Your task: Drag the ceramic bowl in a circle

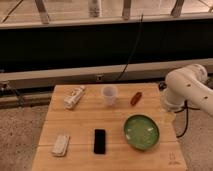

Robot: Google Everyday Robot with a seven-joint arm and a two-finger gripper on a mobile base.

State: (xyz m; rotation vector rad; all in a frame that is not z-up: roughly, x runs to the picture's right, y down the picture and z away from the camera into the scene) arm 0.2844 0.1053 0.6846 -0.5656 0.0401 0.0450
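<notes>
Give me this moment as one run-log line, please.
hand: at right edge of table, right of ceramic bowl | ceramic bowl: front-right on table, not gripped
</notes>
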